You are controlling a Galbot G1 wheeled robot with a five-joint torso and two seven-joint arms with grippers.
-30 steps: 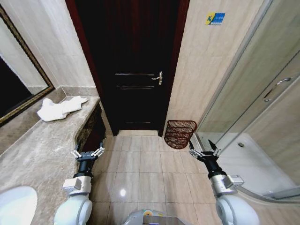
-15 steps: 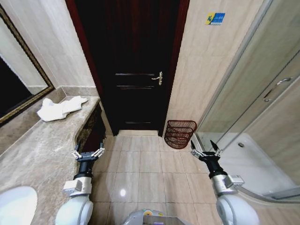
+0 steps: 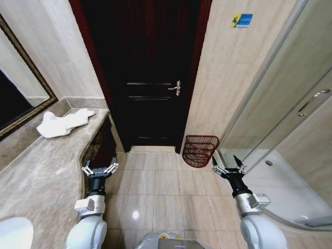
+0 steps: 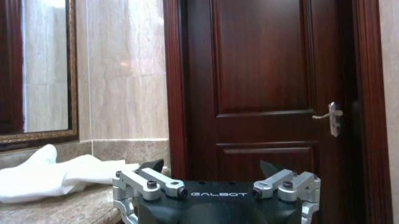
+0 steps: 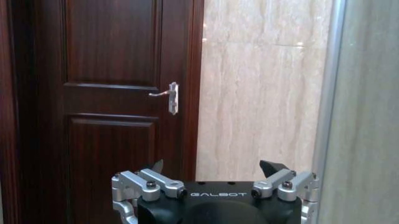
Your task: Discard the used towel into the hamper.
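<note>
Towel (image 3: 63,123): white, crumpled, on the marble counter (image 3: 46,166) at far left, below the mirror (image 3: 21,98). Judged light, soft and limp; best pinched at a raised fold near the middle. Left gripper (image 3: 98,170): spread wide, empty, low beside the counter edge. Dark door (image 3: 150,78) ahead. Hamper (image 3: 199,150): on the floor by the wall, looks empty through its openwork. Right gripper (image 3: 229,169): spread wide, empty, near the hamper.

Right hand (image 5: 212,167) fingers spread, dark door (image 5: 112,93), lever handle (image 5: 168,96)
</note>
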